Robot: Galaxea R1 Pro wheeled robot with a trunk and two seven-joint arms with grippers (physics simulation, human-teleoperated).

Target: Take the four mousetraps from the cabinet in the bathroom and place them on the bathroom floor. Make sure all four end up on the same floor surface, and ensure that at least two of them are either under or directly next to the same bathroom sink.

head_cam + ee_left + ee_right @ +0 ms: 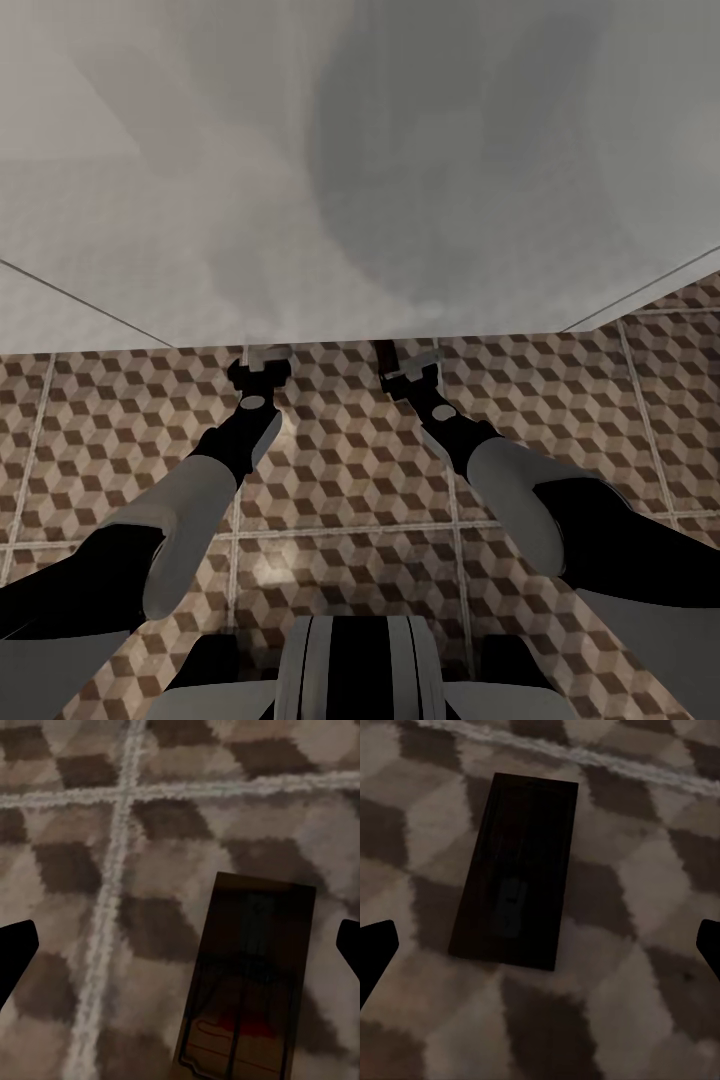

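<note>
— Mousetraps, where are they?
— One mousetrap (244, 982) lies flat on the bathroom floor (90, 870) just ahead of the left gripper (180, 952), between its spread fingers. A second mousetrap (516, 870) lies ahead of the right gripper (540, 952), also spread wide and holding nothing.

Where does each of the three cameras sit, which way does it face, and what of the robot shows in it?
Head view: on the head, looking down over both arms at the bathroom floor and a white surface above it.
Left wrist view: near the left pincer, facing a mousetrap lying on the tiles; dark fingertips at both edges.
Right wrist view: near the right pincer, facing a dark mousetrap; fingertips likewise.
Shared: the cube-patterned tiles.
</note>
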